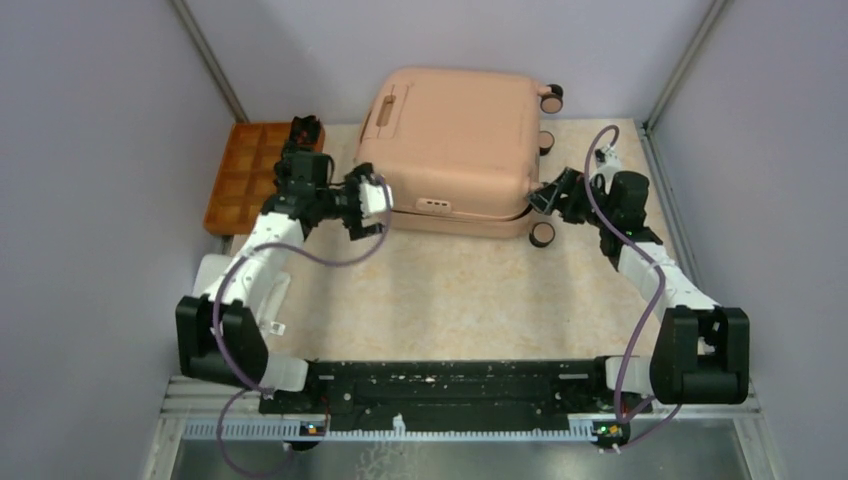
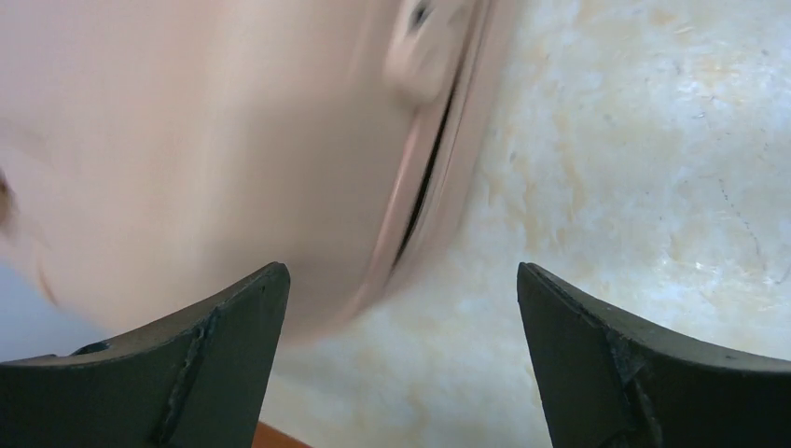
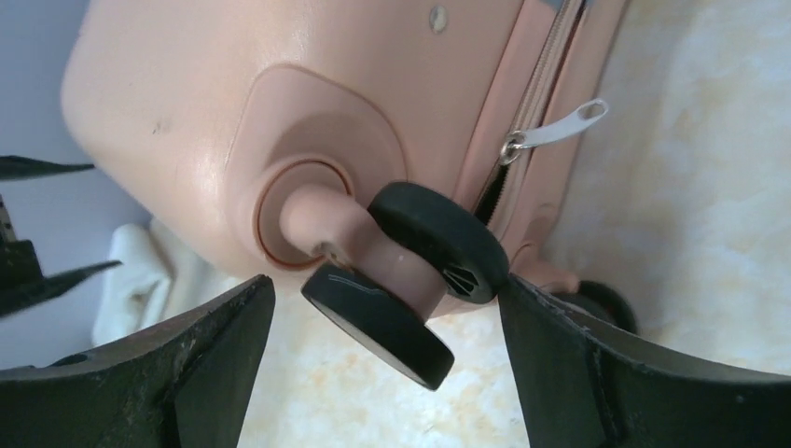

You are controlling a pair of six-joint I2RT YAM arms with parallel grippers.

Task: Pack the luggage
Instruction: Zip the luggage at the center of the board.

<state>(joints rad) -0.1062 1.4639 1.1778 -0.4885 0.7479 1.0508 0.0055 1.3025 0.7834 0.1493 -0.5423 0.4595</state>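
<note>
The peach-pink luggage lies flat at the back of the table, its lid down with a narrow dark seam along the front edge. My left gripper is open at its front left corner; the left wrist view shows that corner close and blurred above my open fingers. My right gripper is open at the front right corner. In the right wrist view a black-and-pink wheel sits between my fingers, and a silver zipper pull hangs by the seam.
An orange compartmented tray stands at the back left beside the left arm. Grey walls close in both sides and the back. Beige tabletop lies in front of the luggage. More wheels stick out on the luggage's right side.
</note>
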